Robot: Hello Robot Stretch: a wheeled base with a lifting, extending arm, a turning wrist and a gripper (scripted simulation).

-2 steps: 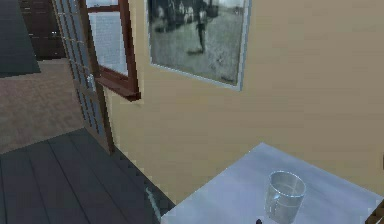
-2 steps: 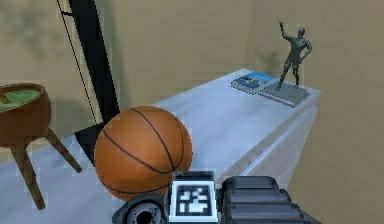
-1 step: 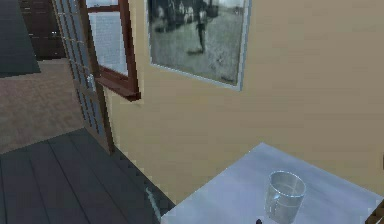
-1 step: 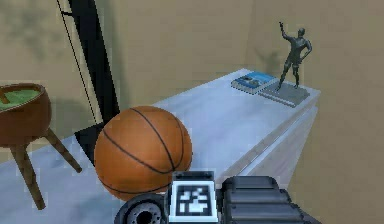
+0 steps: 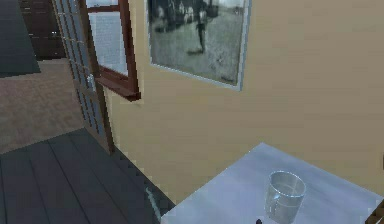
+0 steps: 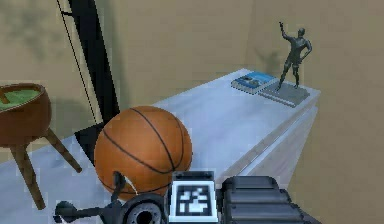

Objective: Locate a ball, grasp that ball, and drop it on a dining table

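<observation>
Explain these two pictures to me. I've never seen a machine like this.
This is a wheeled robot with one extending arm and a two-finger gripper, shown in a simulated house. The forward view looks ahead from the robot: a framed picture hangs on the wall, and a glass stands on a pale tabletop. The arm side view looks out where the arm reaches: the gripper is at the bottom, an orange ball right behind it, and a pale table carries books and a statue. Whether the gripper holds anything cannot be told.
</observation>
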